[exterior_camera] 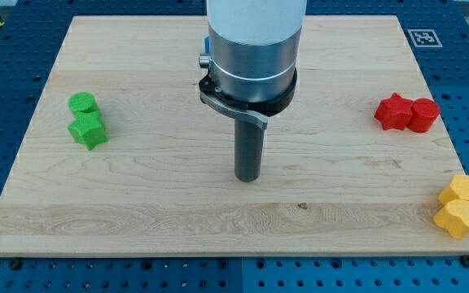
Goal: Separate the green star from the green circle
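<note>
Only one camera view here, so here's what it gives. My tip point(248, 178) sits about mid-desk, touching nothing. It's a plain rod, so there's no wide or narrow tool state to report and it's holding nothing.

The green star point(87, 129) and green circle point(82, 103) are well off toward the view's left of my tip and a bit higher in the view. They're touching or as good as touching, with the circle right above the star. Over to the view's right of my tip there's a red pair point(406, 113) and, lower down, a yellow pair point(459, 206). Both are far from the action.

How I'd do it: don't go straight in from the side, that'll likely shove both greens together. Swing round first, get my tip lined up with the seam between them, then push just one, probably the star, down toward the view's bottom where the wooden desk point(177, 220) has room. Hit it centred, since an off-centre nudge would probably just spin it.
</note>
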